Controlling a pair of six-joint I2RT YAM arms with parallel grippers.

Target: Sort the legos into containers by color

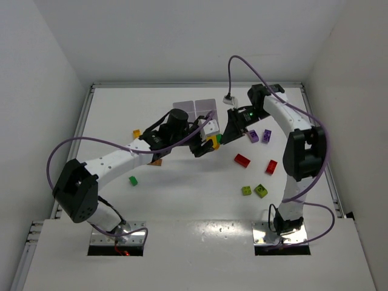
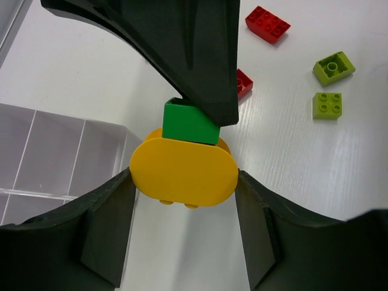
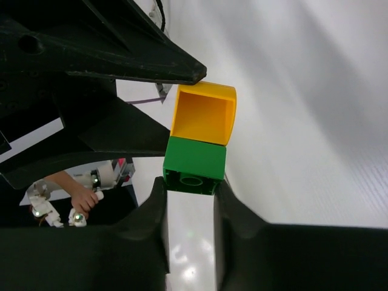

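White tabletop (image 1: 182, 200) carries scattered legos (image 1: 242, 160); above it, beside the tray (image 1: 195, 108), the left hand (image 2: 185, 188) pinches the yellow brick (image 2: 182, 165); the right hand (image 3: 190, 191) pinches the green brick (image 3: 195, 159) joined to it.

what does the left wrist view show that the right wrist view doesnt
Only left wrist: the white tray, two red bricks and two lime bricks. Only right wrist: the hollow underside of the yellow piece. Both: the yellow piece joined to the green brick, left fingers clamping the yellow, right fingers clamping the green.
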